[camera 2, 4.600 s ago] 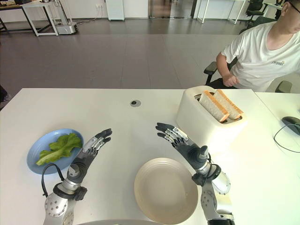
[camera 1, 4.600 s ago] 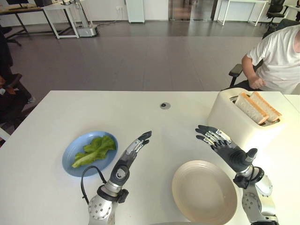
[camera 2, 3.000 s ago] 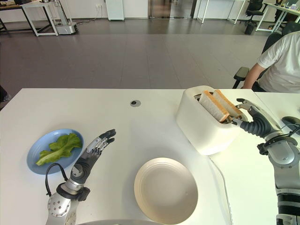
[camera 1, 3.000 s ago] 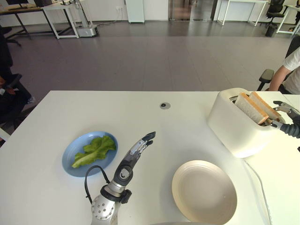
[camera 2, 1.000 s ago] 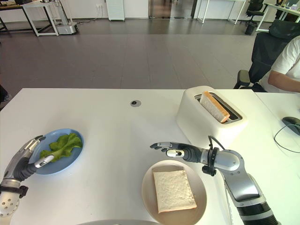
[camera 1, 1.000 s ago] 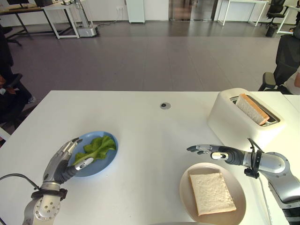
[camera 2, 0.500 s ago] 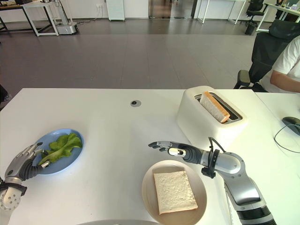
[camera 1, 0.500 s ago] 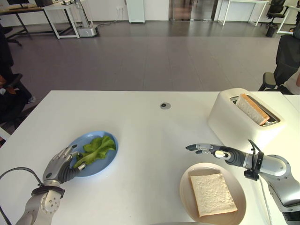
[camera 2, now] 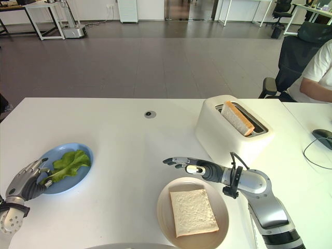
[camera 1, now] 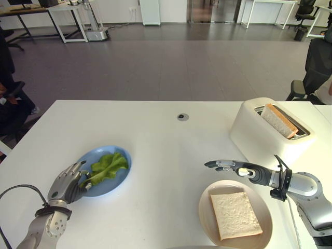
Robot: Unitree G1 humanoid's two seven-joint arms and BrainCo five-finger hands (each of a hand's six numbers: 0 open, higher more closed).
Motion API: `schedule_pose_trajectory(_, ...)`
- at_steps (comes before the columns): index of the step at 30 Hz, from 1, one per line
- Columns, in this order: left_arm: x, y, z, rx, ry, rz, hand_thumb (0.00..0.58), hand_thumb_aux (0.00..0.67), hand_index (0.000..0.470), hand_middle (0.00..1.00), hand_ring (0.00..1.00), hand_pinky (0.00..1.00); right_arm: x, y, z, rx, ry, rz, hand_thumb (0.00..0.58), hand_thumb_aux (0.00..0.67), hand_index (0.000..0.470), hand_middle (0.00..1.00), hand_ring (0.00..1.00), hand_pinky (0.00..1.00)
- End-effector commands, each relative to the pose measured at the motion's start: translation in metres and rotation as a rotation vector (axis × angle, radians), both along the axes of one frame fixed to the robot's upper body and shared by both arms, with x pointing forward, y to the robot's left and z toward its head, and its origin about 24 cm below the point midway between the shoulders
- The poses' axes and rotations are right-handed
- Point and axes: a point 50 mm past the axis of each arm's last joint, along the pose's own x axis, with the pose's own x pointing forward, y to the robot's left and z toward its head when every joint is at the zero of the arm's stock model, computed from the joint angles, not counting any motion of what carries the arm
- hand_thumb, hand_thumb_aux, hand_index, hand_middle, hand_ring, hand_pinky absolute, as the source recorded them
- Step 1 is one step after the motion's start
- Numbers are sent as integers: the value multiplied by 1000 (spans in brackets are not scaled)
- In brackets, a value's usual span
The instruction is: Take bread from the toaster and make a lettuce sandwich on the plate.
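Note:
A green lettuce leaf [camera 1: 107, 165] lies on the blue plate [camera 1: 115, 182] at the left. My left hand [camera 1: 67, 186] rests at that plate's near-left rim, fingers curled on the leaf's stem end. One bread slice [camera 1: 236, 215] lies flat on the beige plate [camera 1: 205, 203] at the front right. My right hand [camera 1: 233, 167] hovers open just beyond that plate's far-left rim. A second slice [camera 1: 277, 120] stands in the slot of the white toaster [camera 1: 257, 139] at the back right.
A small round grommet [camera 1: 182, 116] sits in the tabletop near the far edge. A dark mouse [camera 2: 323, 137] with a cable lies at the right edge. A person [camera 2: 319, 72] sits in a chair beyond the table's right corner.
Over the last seconds my right hand brought one slice from the toaster to the beige plate. In the last second my left hand's fingers curled onto the lettuce's stem end.

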Motion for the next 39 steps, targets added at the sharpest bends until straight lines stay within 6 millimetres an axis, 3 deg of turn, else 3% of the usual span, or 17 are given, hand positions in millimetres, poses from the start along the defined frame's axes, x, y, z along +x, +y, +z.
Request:
schedule_pose_trajectory(1,0,0,21,-17,-96,-23,580,670,470,0,0,0,3,-1,4,17,-14,-16,0,0,0,0,0,0)
schedule_pose_trajectory(6,-12,-13,66,-300,-269,-102,580,670,470,0,0,0,8,-4,6,36,-22,-43,0,0,0,0,0,0)
schedule_pose_trajectory(8,-14,-32,87,-468,-335,-207,580,670,470,0,0,0,11,-8,7,54,-28,-73,0,0,0,0,0,0)
schedule_pose_trajectory(10,-11,-62,92,-590,-323,-335,580,670,470,0,0,0,15,-12,9,70,-36,-100,0,0,0,0,0,0)
schedule_pose_trajectory(17,6,-191,64,-895,-116,-687,580,670,470,0,0,0,26,-20,12,94,-54,-142,0,0,0,0,0,0)
schedule_pose_trajectory(22,21,-275,35,-816,61,-893,580,670,470,0,0,0,36,-26,22,125,-99,-187,0,0,0,0,0,0)
schedule_pose_trajectory(28,22,-311,8,-710,155,-972,580,670,470,0,0,0,35,-21,23,141,-108,-179,0,0,0,0,0,0)
schedule_pose_trajectory(33,16,-313,-4,-670,190,-971,580,670,470,0,0,0,35,-17,22,143,-104,-168,0,0,0,0,0,0)
schedule_pose_trajectory(34,16,-312,-4,-668,189,-969,398,294,206,0,0,0,35,-16,21,142,-104,-166,0,0,0,0,0,0)
schedule_pose_trajectory(35,16,-311,-3,-667,186,-969,297,202,142,0,0,0,35,-16,21,140,-103,-163,0,0,0,0,0,0)
schedule_pose_trajectory(36,15,-310,-2,-663,183,-971,255,168,118,0,0,0,35,-15,20,138,-102,-162,0,0,0,0,0,0)
schedule_pose_trajectory(37,15,-309,-2,-659,180,-971,66,39,28,0,0,0,35,-15,20,136,-102,-160,0,0,0,0,0,0)
schedule_pose_trajectory(38,14,-307,-2,-655,177,-969,0,0,0,0,0,0,35,-14,19,133,-102,-157,0,0,0,0,0,0)
schedule_pose_trajectory(39,14,-304,-1,-648,171,-960,0,0,0,0,0,0,35,-14,19,130,-103,-154,0,0,0,0,0,0)
